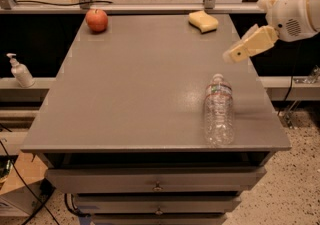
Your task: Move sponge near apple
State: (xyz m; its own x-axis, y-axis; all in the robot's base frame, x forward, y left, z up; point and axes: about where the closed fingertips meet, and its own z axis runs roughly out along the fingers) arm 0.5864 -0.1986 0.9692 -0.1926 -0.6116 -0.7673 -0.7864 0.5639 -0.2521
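Your sponge (203,21) sits by the far right corner of the desk (140,94), its long axis roughly along the far edge. That puts it beyond and slightly left of the gripper (232,56), which hangs over the right edge, touching nothing. It is spread wide open. The apple (97,19) waits at the far left corner — well apart.
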